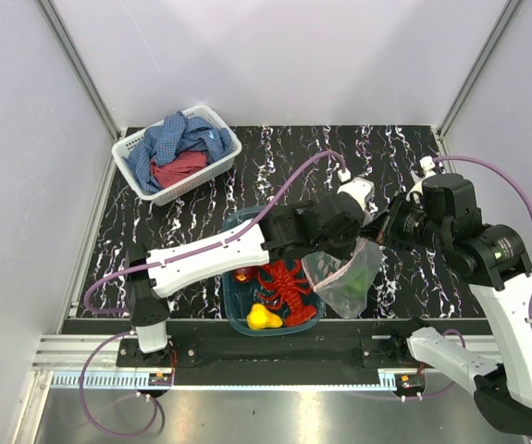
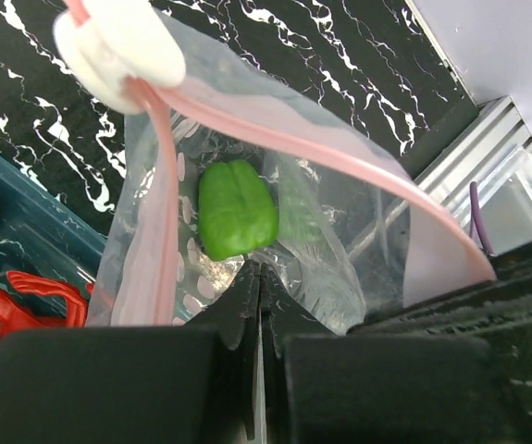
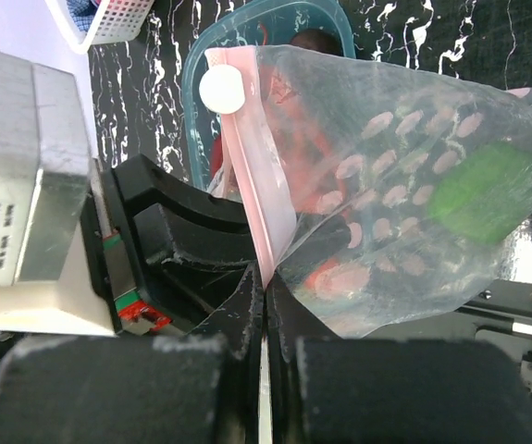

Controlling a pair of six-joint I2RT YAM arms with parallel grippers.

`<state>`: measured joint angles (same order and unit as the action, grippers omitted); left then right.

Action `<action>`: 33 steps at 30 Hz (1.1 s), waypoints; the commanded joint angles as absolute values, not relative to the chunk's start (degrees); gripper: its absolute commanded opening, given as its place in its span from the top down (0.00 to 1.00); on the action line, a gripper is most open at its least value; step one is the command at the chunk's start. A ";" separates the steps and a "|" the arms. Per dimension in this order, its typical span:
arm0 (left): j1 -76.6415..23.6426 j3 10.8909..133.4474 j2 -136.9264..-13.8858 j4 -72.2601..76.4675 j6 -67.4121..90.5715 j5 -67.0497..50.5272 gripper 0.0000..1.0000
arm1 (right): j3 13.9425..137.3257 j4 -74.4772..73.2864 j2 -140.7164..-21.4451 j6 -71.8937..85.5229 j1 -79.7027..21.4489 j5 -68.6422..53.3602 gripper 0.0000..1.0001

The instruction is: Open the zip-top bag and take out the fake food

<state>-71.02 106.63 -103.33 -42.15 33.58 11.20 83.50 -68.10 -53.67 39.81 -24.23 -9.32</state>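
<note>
From above, the zip-top bag (image 1: 344,276) hangs between both arms, just right of the teal tub (image 1: 232,305). Left wrist: left pincer (image 2: 254,277) sits shut at its open mouth, green pepper (image 2: 236,208) straight ahead inside. Right wrist: right pincer (image 3: 266,280) clamps the zip strip (image 3: 247,185)
</note>
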 commanded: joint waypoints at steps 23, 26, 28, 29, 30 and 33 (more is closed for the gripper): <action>-70.58 95.27 -113.55 -21.62 38.50 2.20 0.49 | 73.04 -71.89 -41.40 45.44 -24.26 -2.81 1.00; -71.10 97.29 -116.62 -21.80 37.97 2.46 0.47 | 71.02 -72.16 -39.21 47.19 -24.26 -3.16 1.00; -71.10 97.65 -118.38 -21.80 38.06 2.98 0.47 | 69.79 -72.25 -37.54 48.51 -24.26 -3.25 1.00; -71.19 97.56 -119.43 -21.45 38.14 3.77 0.46 | 69.52 -72.59 -37.18 48.78 -24.34 -3.43 1.00; -71.37 97.65 -120.14 -21.27 37.88 4.30 0.41 | 69.09 -72.77 -36.83 49.21 -24.26 -3.60 1.00; -71.63 99.22 -123.13 -20.92 37.36 3.87 0.36 | 68.73 -74.35 -35.77 49.57 -24.26 -3.87 1.00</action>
<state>-71.64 96.03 -119.72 -22.52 37.54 3.22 68.34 -73.23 -37.34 47.70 -24.01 -3.90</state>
